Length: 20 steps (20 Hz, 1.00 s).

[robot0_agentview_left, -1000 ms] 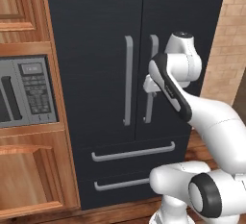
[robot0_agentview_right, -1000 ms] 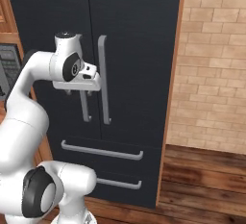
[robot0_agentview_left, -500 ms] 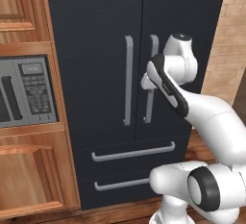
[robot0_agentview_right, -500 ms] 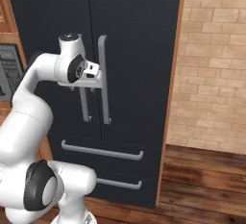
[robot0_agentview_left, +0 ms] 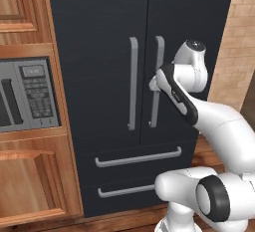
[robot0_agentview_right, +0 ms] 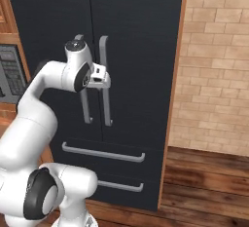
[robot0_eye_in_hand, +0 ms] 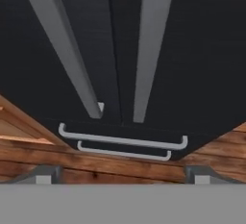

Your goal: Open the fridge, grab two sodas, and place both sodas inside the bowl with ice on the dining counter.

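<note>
The tall black fridge [robot0_agentview_left: 99,37] [robot0_agentview_right: 141,31] [robot0_eye_in_hand: 202,50] stands shut, both doors closed. My gripper [robot0_agentview_left: 153,82] [robot0_agentview_right: 104,78] [robot0_eye_in_hand: 122,174] is open and hovers at mid-height just in front of the right door's grey bar handle [robot0_agentview_left: 157,76] [robot0_agentview_right: 103,55] [robot0_eye_in_hand: 150,45], touching nothing. The left door's handle [robot0_agentview_left: 133,84] [robot0_eye_in_hand: 60,45] runs parallel beside it. In the hand view both handles stretch away toward the two drawer handles [robot0_eye_in_hand: 122,140]. The sodas are hidden behind the shut doors. The bowl and the dining counter are out of view.
A grey built-in microwave [robot0_agentview_left: 27,96] sits in wooden cabinetry [robot0_agentview_left: 30,186] left of the fridge. A brick wall [robot0_agentview_right: 214,75] rises on its right above a wooden floor [robot0_agentview_right: 204,187]. Two lower drawers [robot0_agentview_left: 137,159] lie under the doors.
The hand has crept slightly down and closer to the right door's handle. The jaws stay spread wide. The fridge doors have not moved.
</note>
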### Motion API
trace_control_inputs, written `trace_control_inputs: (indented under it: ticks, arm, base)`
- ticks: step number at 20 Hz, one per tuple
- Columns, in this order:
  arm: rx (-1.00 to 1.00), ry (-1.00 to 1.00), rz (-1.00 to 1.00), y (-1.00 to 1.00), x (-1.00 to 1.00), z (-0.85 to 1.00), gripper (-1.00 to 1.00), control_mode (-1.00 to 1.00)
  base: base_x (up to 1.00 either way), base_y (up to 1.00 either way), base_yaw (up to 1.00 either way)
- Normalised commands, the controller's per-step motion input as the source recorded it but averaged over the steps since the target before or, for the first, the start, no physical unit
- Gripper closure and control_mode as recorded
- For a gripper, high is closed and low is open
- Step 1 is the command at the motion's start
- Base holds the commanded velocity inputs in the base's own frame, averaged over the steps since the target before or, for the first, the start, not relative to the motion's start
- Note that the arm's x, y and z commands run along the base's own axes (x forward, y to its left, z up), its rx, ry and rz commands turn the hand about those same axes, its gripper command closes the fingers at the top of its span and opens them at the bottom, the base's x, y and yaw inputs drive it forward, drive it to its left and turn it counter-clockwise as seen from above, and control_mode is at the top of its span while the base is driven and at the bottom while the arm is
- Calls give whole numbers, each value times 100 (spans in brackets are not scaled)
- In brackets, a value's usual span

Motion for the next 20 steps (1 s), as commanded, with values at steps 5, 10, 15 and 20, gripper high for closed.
trace_control_inputs:
  ticks: [5,10,15,20]
  arm:
    - [1,-2,-1,-14,16,0,-100,-100]
    - [1,0,0,4,54,-5,-100,-100]
    - [0,-2,-1,2,43,-16,-100,-100]
    - [-1,-7,-2,0,32,-22,-100,-100]
  base:
    - [0,0,0]
    - [0,0,0]
    - [0,0,0]
    - [0,0,0]
